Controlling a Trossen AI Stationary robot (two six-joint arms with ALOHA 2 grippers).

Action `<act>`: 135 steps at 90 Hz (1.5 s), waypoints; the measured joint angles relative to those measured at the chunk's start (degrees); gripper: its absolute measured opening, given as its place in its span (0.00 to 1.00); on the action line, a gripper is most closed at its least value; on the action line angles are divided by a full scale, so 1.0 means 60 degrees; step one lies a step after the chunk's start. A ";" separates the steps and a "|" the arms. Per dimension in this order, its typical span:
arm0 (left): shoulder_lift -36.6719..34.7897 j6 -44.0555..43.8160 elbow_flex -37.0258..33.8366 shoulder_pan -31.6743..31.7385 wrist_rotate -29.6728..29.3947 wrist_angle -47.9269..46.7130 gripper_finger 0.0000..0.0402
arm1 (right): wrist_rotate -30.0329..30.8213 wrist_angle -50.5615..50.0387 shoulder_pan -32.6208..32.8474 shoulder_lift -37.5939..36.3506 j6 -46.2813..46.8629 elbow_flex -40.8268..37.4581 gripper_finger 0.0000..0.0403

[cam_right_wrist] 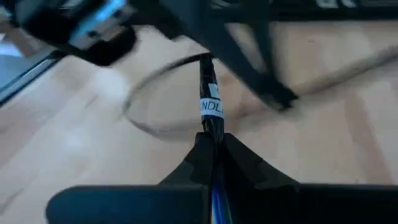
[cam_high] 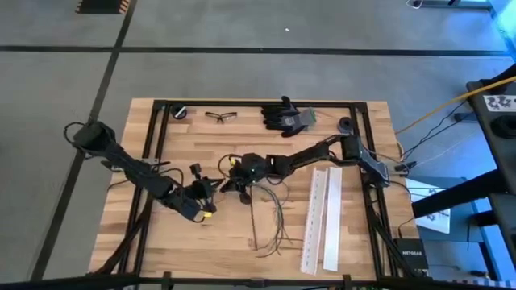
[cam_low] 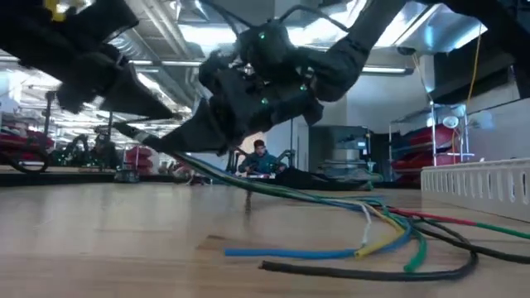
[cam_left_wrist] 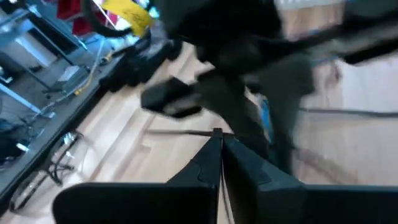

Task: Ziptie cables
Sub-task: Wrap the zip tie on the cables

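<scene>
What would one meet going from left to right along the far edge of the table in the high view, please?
A small black round object → safety glasses → black gloves → another small dark object.

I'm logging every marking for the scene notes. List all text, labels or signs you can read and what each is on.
"NDL": partial letters on the white label wrapped around the cables pinched in the right hand; the rest is cut off.
Black-and-white marker sheet on the cart by the table: a pattern, no readable words.
Dark box on the floor: its light lettering is too small to read.
</scene>
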 joint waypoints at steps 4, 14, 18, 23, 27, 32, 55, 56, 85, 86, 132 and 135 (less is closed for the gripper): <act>0.0055 0.0217 0.0000 0.0074 -0.0002 0.0126 0.00 | -0.0055 -0.0081 0.0062 0.0000 -0.0129 0.0000 0.00; 0.0006 0.0469 0.0000 0.0150 0.0061 0.0232 0.00 | -0.0141 -0.0411 0.0118 0.0007 -0.0218 -0.0004 0.00; -0.0003 0.0489 0.0000 0.0167 0.0066 0.0293 0.00 | -0.0149 -0.0309 0.0123 0.0007 -0.0220 -0.0004 0.00; 0.0000 0.0607 0.0000 0.0250 0.0082 0.0493 0.00 | -0.0184 0.0020 0.0172 0.0007 -0.0220 -0.0004 0.00; 0.0000 0.0659 0.0000 0.0325 0.0084 0.0510 0.00 | -0.0188 0.0315 0.0172 0.0007 -0.0226 -0.0004 0.00; 0.0003 0.0664 0.0000 0.0422 0.0095 0.0521 0.00 | -0.0186 0.0547 0.0172 0.0007 -0.0223 -0.0002 0.00; 0.0008 0.0892 0.0000 0.0525 0.0368 0.0861 0.00 | 0.0179 -0.0512 0.0176 0.0007 0.0002 0.0000 0.09; 0.0008 0.0879 0.0000 0.0525 0.0368 0.0863 0.00 | 0.0182 -0.0533 0.0176 0.0007 0.0040 0.0000 0.10; -0.0314 -0.0554 0.0044 0.0764 0.1253 0.0774 0.10 | 0.0134 -0.1011 0.0169 0.0007 0.0214 0.0000 0.41; -0.0356 -0.0625 0.0044 0.0776 0.1349 0.0731 0.10 | 0.0129 -0.1019 0.0169 0.0007 0.0214 0.0000 0.42; -0.2578 -0.6871 0.0058 -0.0202 0.4922 -0.3668 0.27 | 0.0199 -0.1110 0.0169 0.0007 0.0210 0.0004 0.52; -0.2492 -0.7180 0.0004 -0.0345 0.4994 -0.3657 0.26 | 0.0247 -0.1112 0.0169 0.0007 0.0209 0.0004 0.52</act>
